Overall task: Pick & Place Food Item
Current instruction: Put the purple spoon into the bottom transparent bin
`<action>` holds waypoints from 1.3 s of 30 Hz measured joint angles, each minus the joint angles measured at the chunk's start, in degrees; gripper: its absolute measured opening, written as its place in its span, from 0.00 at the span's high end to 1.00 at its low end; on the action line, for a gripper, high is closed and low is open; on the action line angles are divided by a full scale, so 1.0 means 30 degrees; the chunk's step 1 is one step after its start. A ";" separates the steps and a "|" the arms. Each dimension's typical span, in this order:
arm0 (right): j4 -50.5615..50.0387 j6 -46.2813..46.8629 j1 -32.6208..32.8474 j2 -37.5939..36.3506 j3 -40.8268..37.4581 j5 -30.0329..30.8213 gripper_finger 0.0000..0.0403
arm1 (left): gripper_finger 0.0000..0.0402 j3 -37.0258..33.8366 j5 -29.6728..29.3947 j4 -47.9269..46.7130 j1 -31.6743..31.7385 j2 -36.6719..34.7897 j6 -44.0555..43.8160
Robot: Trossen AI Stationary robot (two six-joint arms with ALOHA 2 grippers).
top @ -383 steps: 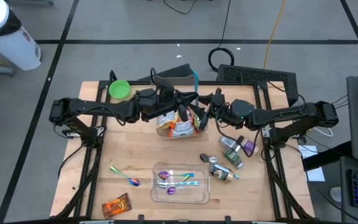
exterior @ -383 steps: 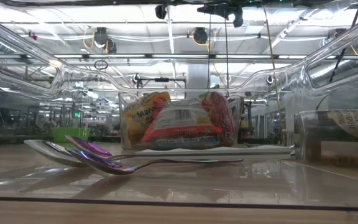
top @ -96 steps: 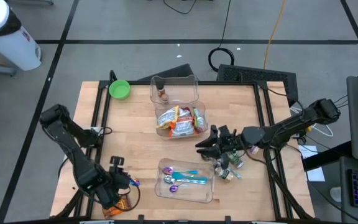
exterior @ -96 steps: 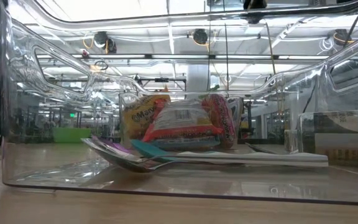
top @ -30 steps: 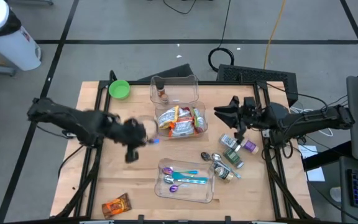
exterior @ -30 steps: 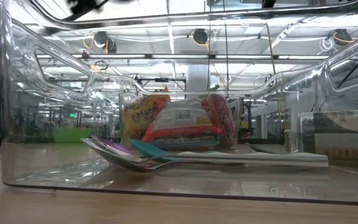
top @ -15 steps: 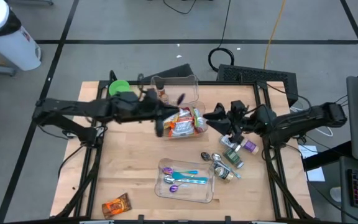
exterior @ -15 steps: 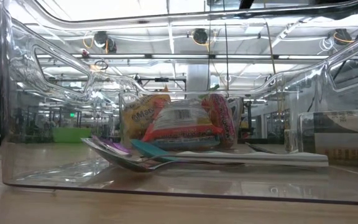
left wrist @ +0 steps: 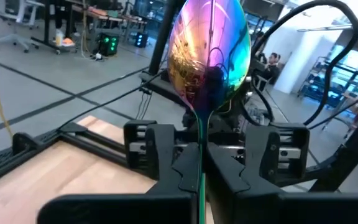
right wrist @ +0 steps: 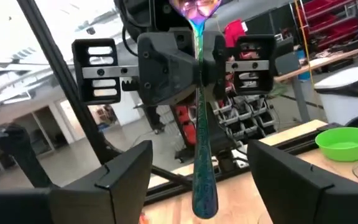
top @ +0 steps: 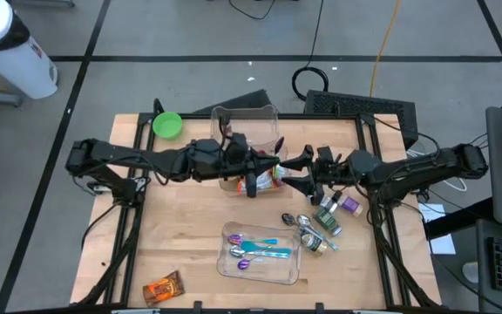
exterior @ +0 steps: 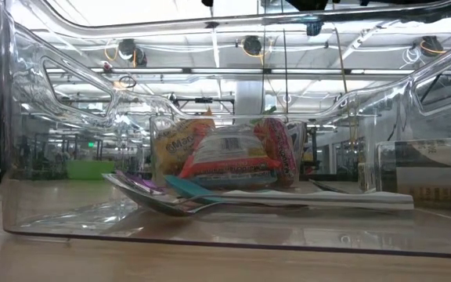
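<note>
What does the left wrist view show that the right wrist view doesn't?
Only the left wrist view shows the iridescent spoon's bowl whole, standing upright above the left end effector, which is shut on the stem.

Only the right wrist view shows the spoon's handle tip hanging below that end effector, the green bowl on the table, and the right end effector's open fingers either side of the handle, apart from it.

Both show the spoon clamped and the opposite arm facing the camera.

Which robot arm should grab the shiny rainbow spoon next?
The right. Its open gripper faces the spoon, which hangs between its fingers; the left gripper is shut on the spoon and offers it over the snack bin.
</note>
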 joint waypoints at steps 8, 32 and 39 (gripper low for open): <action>-0.0354 0.1245 -0.0562 0.0013 0.0000 0.0871 0.39 | 0.98 0.0000 0.0268 0.0583 0.0034 0.0008 -0.0334; 0.1746 0.2995 -0.0599 0.1682 0.0000 -0.1162 0.40 | 0.98 0.0000 0.1849 0.1830 0.0639 0.0853 -0.0950; 0.2706 0.2181 -0.0670 0.1660 0.0000 -0.1120 0.56 | 0.98 0.0000 0.2001 0.1408 0.0849 0.0853 -0.0894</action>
